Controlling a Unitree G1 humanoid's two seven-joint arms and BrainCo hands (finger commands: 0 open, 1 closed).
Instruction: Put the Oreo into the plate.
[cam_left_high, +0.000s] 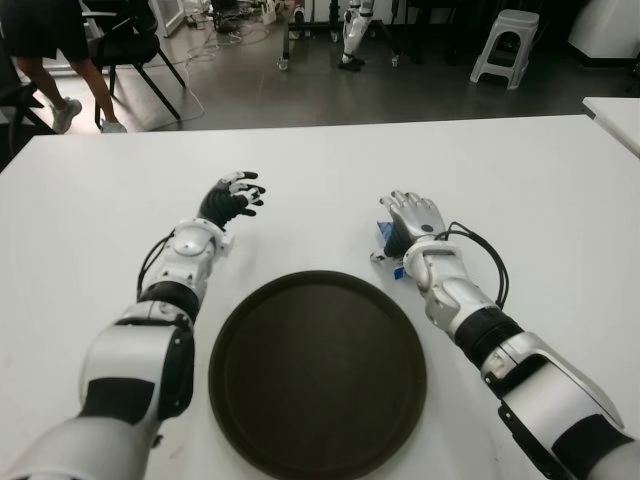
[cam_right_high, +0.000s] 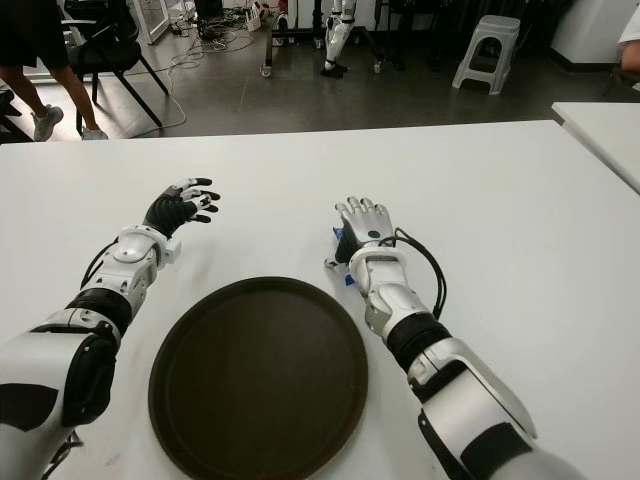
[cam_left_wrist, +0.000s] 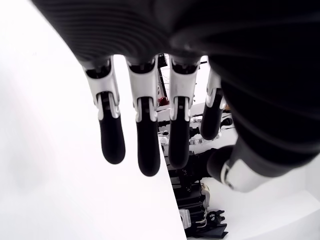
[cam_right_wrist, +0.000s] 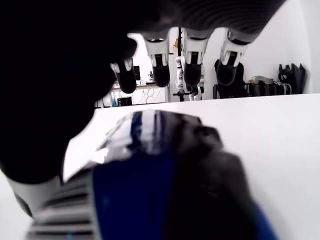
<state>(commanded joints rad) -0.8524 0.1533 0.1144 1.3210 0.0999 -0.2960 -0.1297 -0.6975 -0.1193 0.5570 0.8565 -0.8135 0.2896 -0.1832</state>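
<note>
Blue wrapper shows under my right hand: the Oreo lies on the white table, just beyond the far right rim of the dark round plate and outside it. My right hand is over the pack with the palm down; the fingers reach out past it, straight and spread, not curled around it, and the wrist view shows the pack close beneath the palm. Whether the palm touches the pack I cannot tell. A little of the wrapper pokes out on the plate side of my wrist. My left hand shows beyond the plate's far left rim, well apart from the Oreo, fingers loosely extended and holding nothing. The plate holds nothing and sits between my two forearms, near my body. Past the table's far edge a person's legs show beside a chair, and a stool stands to the right.
</note>
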